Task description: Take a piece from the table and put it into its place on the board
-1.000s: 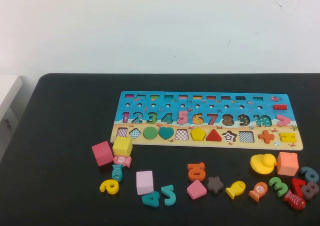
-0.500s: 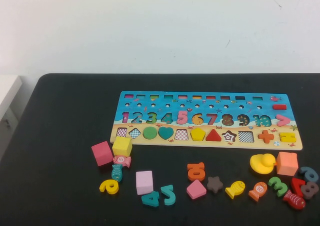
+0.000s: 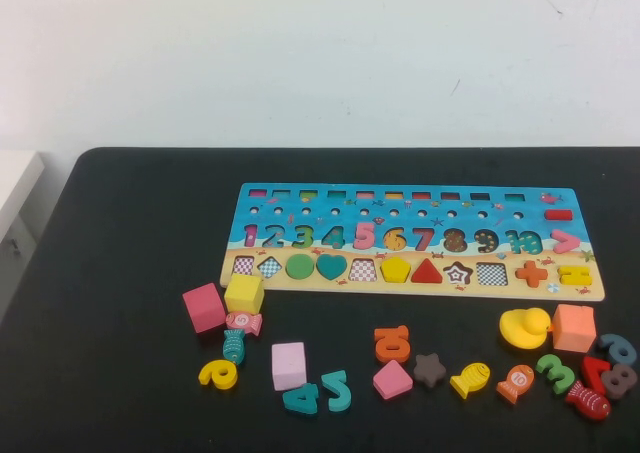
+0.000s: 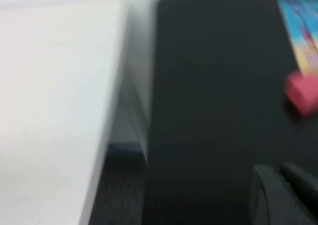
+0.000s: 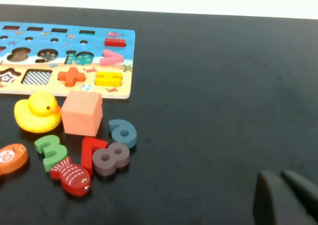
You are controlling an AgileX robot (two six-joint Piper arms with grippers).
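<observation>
While the pentagon (image 3: 396, 269) sits in the board (image 3: 300, 195), both grippers hang over the table. Left gripper (image 4: 283, 195) and right gripper (image 5: 285, 197): finger opening, can't tell.

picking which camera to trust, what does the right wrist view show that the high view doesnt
Only the right wrist view: the right gripper, a dark shape low over bare table, away from the pieces; its opening is unclear.

Only the high view: the whole board with the yellow pentagon sitting in its slot, and the far-left pieces such as the yellow cube. No gripper shows; the left gripper appears only in the left wrist view.

Both: the board's right end, the yellow duck, the orange cube and the black table.
</observation>
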